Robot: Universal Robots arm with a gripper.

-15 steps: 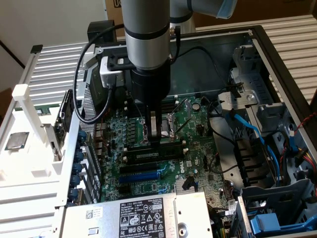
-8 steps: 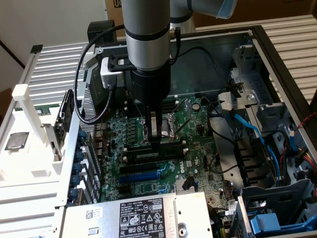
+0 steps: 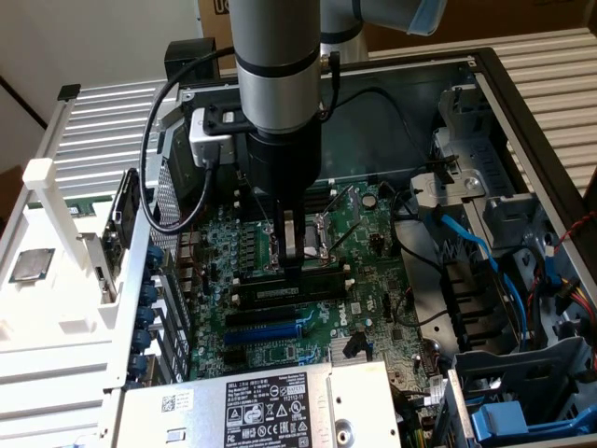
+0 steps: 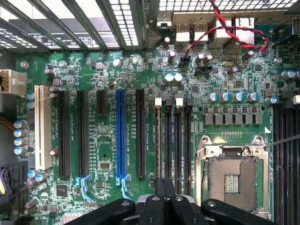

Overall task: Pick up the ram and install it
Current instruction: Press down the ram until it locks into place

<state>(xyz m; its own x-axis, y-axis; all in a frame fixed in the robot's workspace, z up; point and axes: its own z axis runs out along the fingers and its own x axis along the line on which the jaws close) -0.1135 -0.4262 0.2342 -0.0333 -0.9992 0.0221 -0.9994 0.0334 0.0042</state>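
Observation:
The ram (image 3: 280, 291) is a dark stick with a pale label, standing on edge in a memory slot on the green motherboard (image 3: 373, 243). In the wrist view it appears edge-on as a thin line (image 4: 158, 140) in the outermost of several parallel slots. My gripper (image 3: 294, 269) reaches straight down onto the middle of the stick. Its black fingers (image 4: 159, 187) are shut together, with the tips at the ram's upper edge. I cannot tell whether they press on it or pinch it.
The open processor socket (image 4: 232, 176) lies beside the slots. A blue expansion slot (image 4: 120, 136) and black ones run parallel. A power supply (image 3: 270, 401) sits at the front, with blue cables (image 3: 476, 247) and drive bays on the exterior view's right. A silver processor chip (image 3: 30, 266) rests on a white stand.

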